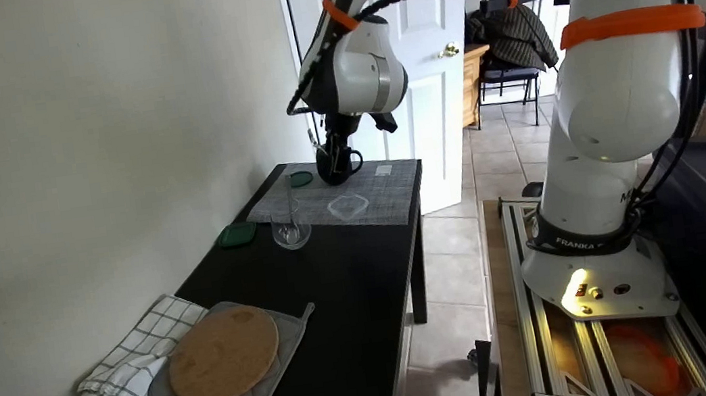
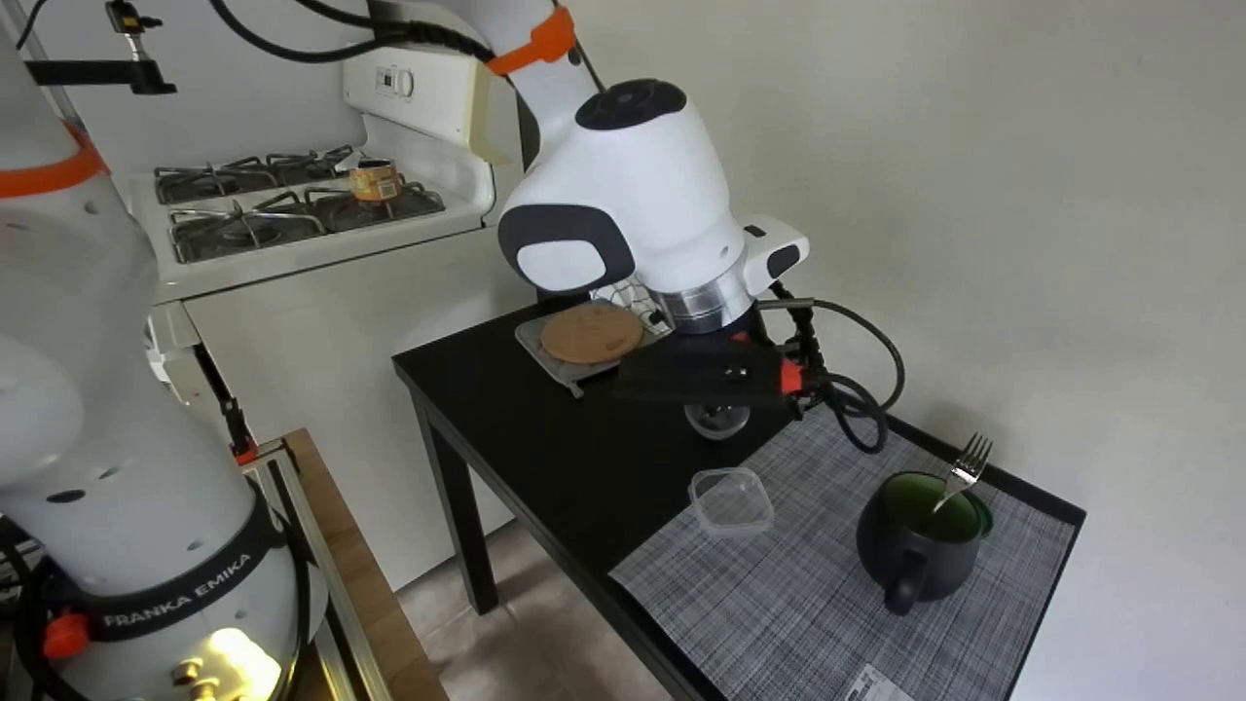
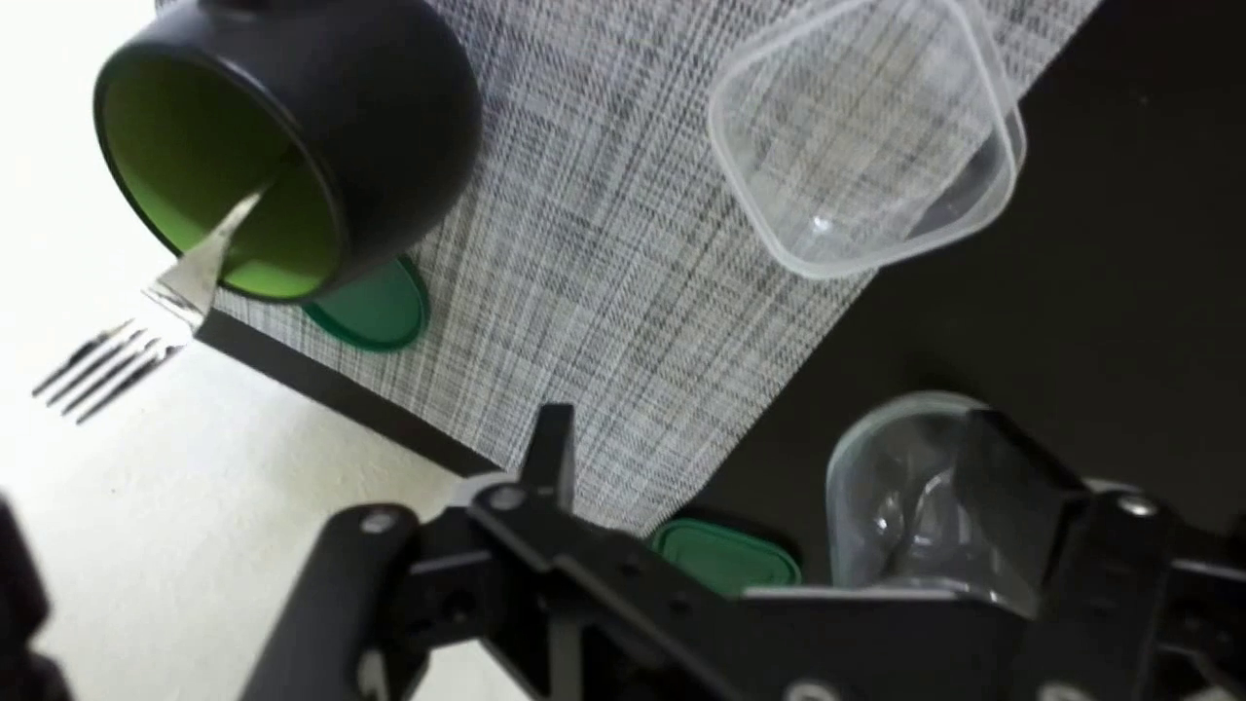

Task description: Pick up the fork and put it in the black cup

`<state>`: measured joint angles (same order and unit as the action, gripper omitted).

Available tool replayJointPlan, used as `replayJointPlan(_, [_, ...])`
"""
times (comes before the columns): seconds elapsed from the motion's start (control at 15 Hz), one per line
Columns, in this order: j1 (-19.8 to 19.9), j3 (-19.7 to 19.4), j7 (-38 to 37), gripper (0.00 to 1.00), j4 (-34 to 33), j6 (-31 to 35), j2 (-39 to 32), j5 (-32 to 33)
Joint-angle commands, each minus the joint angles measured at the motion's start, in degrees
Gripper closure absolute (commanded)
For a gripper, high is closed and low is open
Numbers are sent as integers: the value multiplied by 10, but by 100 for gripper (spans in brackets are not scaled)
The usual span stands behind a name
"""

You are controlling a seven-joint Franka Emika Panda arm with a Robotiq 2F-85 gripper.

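The fork (image 2: 964,469) stands tilted in the black cup (image 2: 915,555), tines up above the rim and handle down inside its green interior. The fork (image 3: 195,273) leans out over the rim of the cup (image 3: 389,107) in the wrist view too. In an exterior view the cup (image 1: 325,169) is partly hidden behind my gripper (image 1: 337,142), with the fork (image 1: 314,140) above its rim. My gripper is open and empty; in the wrist view its fingers (image 3: 779,438) are wide apart, away from cup and fork. In an exterior view its fingers are hidden behind the black wrist hardware.
A clear glass (image 1: 290,226) stands on the black table (image 1: 337,282). A clear plastic container (image 2: 732,501) lies on the grey placemat (image 2: 779,574). Green lids (image 1: 237,234) lie near the wall. A round cork board (image 1: 224,356) and checked towel (image 1: 143,362) lie farther along.
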<state>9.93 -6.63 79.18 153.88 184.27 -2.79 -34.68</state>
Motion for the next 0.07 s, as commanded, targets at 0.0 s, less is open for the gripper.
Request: replayJointPlan(0.0, [-2, -9, -16, 0, 7, 23, -18, 22])
